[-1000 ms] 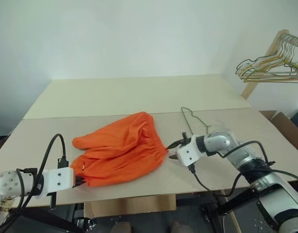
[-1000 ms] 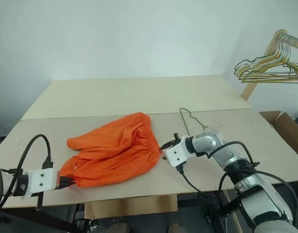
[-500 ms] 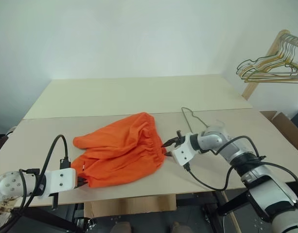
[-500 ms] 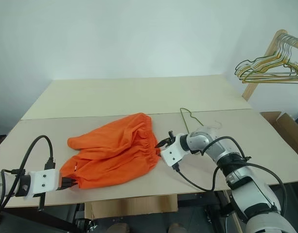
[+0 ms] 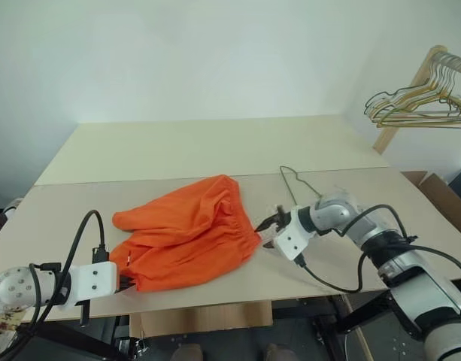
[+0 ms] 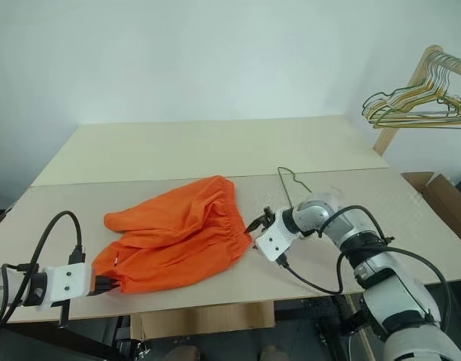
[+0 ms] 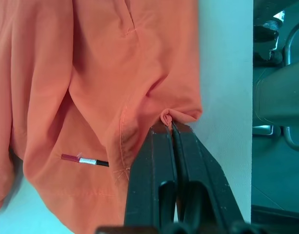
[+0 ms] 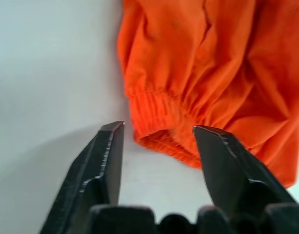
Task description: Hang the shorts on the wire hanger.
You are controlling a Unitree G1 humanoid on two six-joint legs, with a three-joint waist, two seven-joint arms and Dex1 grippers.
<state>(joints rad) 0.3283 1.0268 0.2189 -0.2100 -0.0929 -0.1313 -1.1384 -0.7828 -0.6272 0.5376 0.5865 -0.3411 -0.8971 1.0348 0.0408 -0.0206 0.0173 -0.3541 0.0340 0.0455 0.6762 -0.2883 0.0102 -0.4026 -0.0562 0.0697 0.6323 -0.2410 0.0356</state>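
Note:
The orange shorts (image 5: 189, 226) lie crumpled on the table's near half. My left gripper (image 5: 127, 282) is shut on a pinch of fabric at their near-left corner, seen close up in the left wrist view (image 7: 168, 124). My right gripper (image 5: 265, 229) stands open at the shorts' right edge. In the right wrist view the gathered waistband (image 8: 161, 134) lies just ahead of the gap between its fingers (image 8: 159, 127), not clamped. The wire hanger (image 5: 294, 178) lies flat on the table behind the right gripper.
A wooden rack (image 5: 410, 90) at the back right carries bunched gold and dark hangers (image 5: 422, 109). A cardboard box (image 5: 444, 199) sits off the table's right side. The table's front edge (image 5: 215, 304) runs close below both grippers.
The right gripper's fingers have opened wider and its wrist has rolled, staying by the waistband. The left gripper and the shorts have not moved.

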